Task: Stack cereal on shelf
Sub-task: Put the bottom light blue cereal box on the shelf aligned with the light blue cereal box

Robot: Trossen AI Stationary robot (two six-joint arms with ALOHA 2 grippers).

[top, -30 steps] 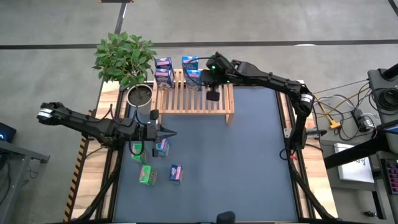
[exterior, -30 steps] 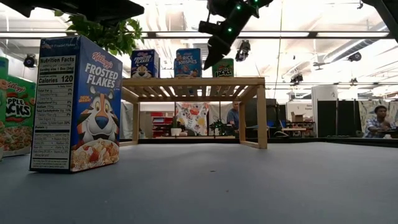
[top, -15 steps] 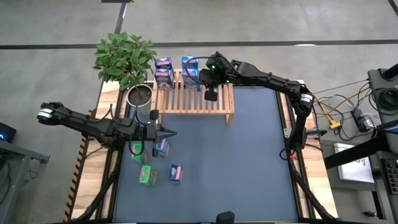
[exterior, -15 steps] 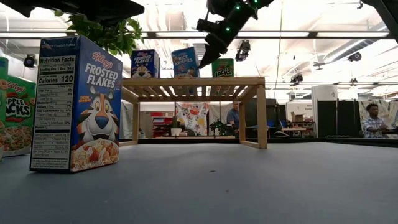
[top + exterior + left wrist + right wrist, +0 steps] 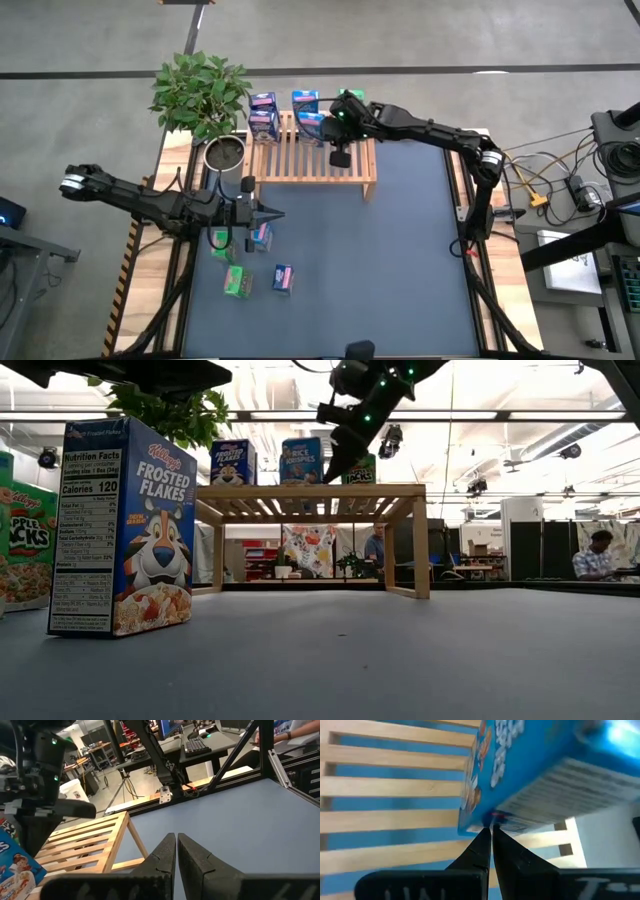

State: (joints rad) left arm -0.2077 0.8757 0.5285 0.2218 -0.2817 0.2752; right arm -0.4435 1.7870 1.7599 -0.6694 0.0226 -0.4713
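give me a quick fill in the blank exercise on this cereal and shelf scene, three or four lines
1. The right gripper pokes its shut fingertips at the blue Rice Krispies box on the wooden ____.
2. The left gripper hovers with its fingers ____.
3. Beside the shelf stands a potted ____.
4. The box nearest the low camera reads Frosted ____.

Missing words: shelf; shut; plant; Flakes

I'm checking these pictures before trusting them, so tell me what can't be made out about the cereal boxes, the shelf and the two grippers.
- Right gripper: right wrist view shows its shut tips at the blue cereal box; actual contact is unclear.
- Green box on the shelf: low view, partly hidden by the right arm.
- Boxes under the left gripper: high view, partly covered by the left arm, print too small.
- Shelf: left wrist view, cut off at the edge.
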